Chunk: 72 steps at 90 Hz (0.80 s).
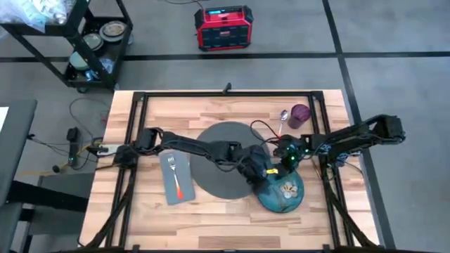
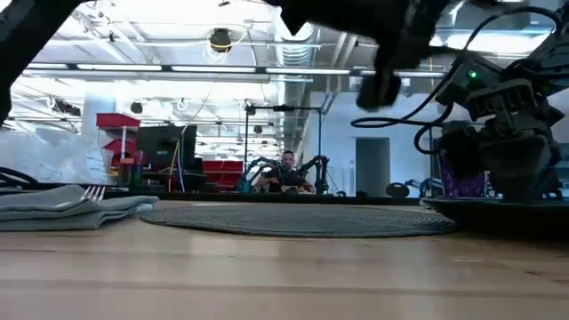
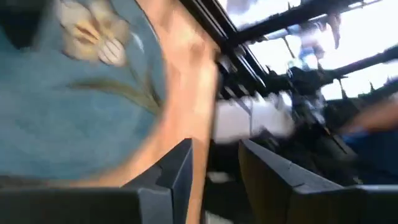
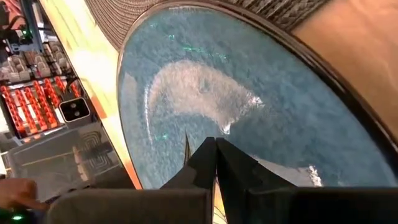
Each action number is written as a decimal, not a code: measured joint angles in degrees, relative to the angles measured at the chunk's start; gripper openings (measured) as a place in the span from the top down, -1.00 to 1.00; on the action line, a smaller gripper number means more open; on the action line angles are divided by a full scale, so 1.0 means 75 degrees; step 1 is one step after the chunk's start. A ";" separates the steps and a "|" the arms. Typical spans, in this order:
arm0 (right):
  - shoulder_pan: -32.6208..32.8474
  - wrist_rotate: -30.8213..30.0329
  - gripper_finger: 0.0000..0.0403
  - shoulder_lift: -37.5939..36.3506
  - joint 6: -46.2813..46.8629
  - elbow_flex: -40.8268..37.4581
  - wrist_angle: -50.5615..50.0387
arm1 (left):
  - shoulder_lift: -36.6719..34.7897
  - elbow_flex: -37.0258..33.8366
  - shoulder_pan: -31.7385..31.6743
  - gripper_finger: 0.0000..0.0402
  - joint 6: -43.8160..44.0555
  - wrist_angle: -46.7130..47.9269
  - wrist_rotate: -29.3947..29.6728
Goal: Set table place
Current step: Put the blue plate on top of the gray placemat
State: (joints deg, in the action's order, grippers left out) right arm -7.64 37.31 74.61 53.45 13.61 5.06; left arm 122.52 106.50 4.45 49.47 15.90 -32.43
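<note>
High view: the plate [image 1: 281, 193] is pinched by the closed right gripper [image 1: 287, 160], with the mat [image 1: 218, 151] just beside, toward the open left gripper [image 1: 261, 174].

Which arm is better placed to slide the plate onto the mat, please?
Probably right: the right tool seems shut on the plate rim, while the left tool hangs open beside it, gripping nothing.
</note>
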 joint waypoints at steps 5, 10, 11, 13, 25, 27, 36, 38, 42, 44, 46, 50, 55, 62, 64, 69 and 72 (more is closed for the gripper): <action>0.0001 0.0008 1.00 0.0000 -0.0010 0.0000 0.0017 | -0.0363 0.0029 -0.0208 0.49 0.0190 0.0339 -0.0077; 0.0003 0.0022 1.00 0.0000 -0.0055 0.0001 0.0036 | -0.0698 0.0037 -0.0396 0.49 0.0315 0.0719 -0.0049; 0.0003 0.0026 1.00 0.0000 -0.0058 0.0002 0.0050 | -0.0750 0.0036 -0.0432 0.50 0.0338 0.0785 -0.0041; 0.0003 0.0039 1.00 -0.0001 -0.0070 0.0001 0.0069 | -0.0848 0.0034 -0.0504 0.50 0.0401 0.0855 -0.0036; -0.0003 0.0154 1.00 -0.0003 -0.0147 0.0003 0.0108 | -0.1630 0.0002 -0.0859 0.50 0.0939 0.1290 -0.0053; -0.0003 0.0158 1.00 -0.0003 -0.0138 0.0003 0.0111 | -0.1801 0.0002 -0.0909 0.50 0.0932 0.1385 -0.0051; -0.0003 0.0191 1.00 0.0000 -0.0148 0.0004 0.0163 | -0.2523 0.0034 -0.1143 0.50 0.0434 0.1627 0.0058; -0.0003 0.0198 1.00 0.0000 -0.0159 -0.0001 0.0187 | -0.2669 0.0034 -0.1190 0.50 0.0307 0.1752 0.0155; -0.0003 0.0211 1.00 0.0001 -0.0161 0.0005 0.0185 | -0.2991 0.0029 -0.1269 0.50 0.0079 0.2121 0.0379; -0.0003 0.0218 1.00 0.0003 -0.0162 0.0004 0.0201 | -0.3116 0.0025 -0.1317 0.50 -0.0038 0.2358 0.0534; -0.0003 0.0225 1.00 0.0003 -0.0162 -0.0001 0.0220 | -0.3250 0.0025 -0.1360 0.50 -0.0167 0.2586 0.0652; -0.0003 0.0237 1.00 0.0003 -0.0164 0.0003 0.0215 | -0.3586 0.0019 -0.1454 0.50 -0.0424 0.3109 0.0980; -0.0003 0.0270 1.00 0.0003 -0.0181 -0.0002 0.0229 | -0.4002 0.0017 -0.1583 0.50 -0.0736 0.3729 0.1491; 0.0000 0.0286 1.00 0.0003 -0.0208 0.0000 0.0227 | -0.4482 0.0020 -0.1668 0.50 -0.1118 0.4376 0.2565; 0.0000 0.0293 1.00 0.0003 -0.0213 0.0000 0.0227 | -0.4597 0.0020 -0.1678 0.50 -0.1233 0.4515 0.2870; 0.0000 0.0315 1.00 0.0003 -0.0228 0.0000 0.0230 | -0.4788 0.0025 -0.1690 0.50 -0.1517 0.4865 0.3406; 0.0000 0.0336 1.00 0.0003 -0.0249 0.0000 0.0230 | -0.4867 0.0025 -0.1708 0.50 -0.1659 0.5101 0.3560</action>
State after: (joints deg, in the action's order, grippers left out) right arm -7.64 39.83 74.63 51.58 13.61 6.79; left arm 86.02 106.69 -8.36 37.02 54.15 -5.73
